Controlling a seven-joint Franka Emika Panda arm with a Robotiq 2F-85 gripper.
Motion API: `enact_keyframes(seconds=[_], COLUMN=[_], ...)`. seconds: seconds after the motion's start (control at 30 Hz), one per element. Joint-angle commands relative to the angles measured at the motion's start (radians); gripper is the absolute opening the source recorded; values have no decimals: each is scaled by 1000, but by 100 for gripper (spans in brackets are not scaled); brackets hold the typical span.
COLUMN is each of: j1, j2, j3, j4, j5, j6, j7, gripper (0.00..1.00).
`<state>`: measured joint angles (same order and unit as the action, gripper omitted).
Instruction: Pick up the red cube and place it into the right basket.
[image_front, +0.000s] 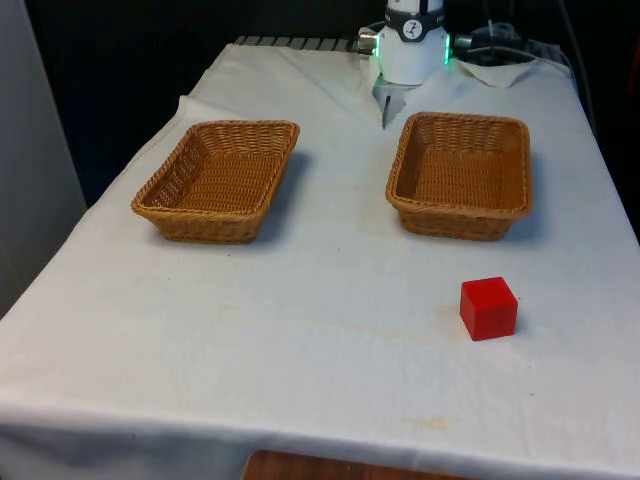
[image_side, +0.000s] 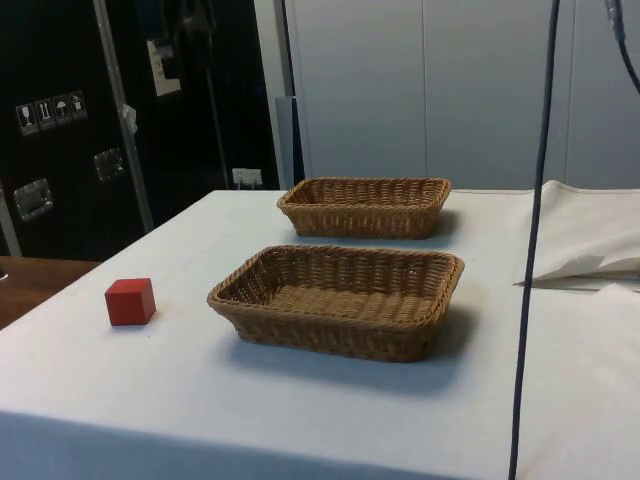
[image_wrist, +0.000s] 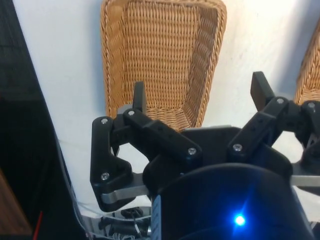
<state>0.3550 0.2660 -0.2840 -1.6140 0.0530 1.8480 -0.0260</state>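
Note:
The red cube sits on the white cloth near the table's front edge, at the front view's right, nearer the camera than the right basket. From the side, the cube rests just beside that basket. My gripper is open with nothing between its fingers, and hangs high over the table's far end. A grey piece at the robot's base shows between the two baskets' far ends. A wicker basket lies below the fingers in the wrist view.
The left basket stands at the front view's left, level with the right one; in the side view it is the farther one. A second basket's rim shows in the wrist view. A black cable hangs close to the side camera.

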Motion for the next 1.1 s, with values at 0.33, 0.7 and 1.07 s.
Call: enact_keyframes(seconds=[0.33,0.7,1.07], j1=[-1,0,2], j2=[79,151,239], j3=[19,26,40], j4=[85,173,238], j5=[7,1,-2], j6=[19,22,66], j7=[-18,-18,-55], gripper=[100,100,100])
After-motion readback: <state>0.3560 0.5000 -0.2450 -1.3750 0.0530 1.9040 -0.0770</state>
